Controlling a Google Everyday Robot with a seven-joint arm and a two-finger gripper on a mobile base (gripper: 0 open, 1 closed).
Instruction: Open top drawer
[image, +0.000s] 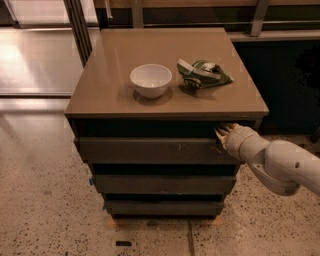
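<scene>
The top drawer (150, 150) is the widest of three dark grey-brown fronts under the brown cabinet top (110, 95). It stands out a little from the cabinet body, with small pale scratches on its face. My gripper (222, 134) comes in from the right on a white arm (280, 162) and sits at the drawer's upper right corner, its pale fingertips reaching into the dark gap above the drawer front.
A white bowl (151, 79) and a green crumpled bag (202, 74) sit on the cabinet top. Two narrower drawer fronts (162, 184) are below. Speckled floor lies around the cabinet, with a dark post (80, 27) behind on the left.
</scene>
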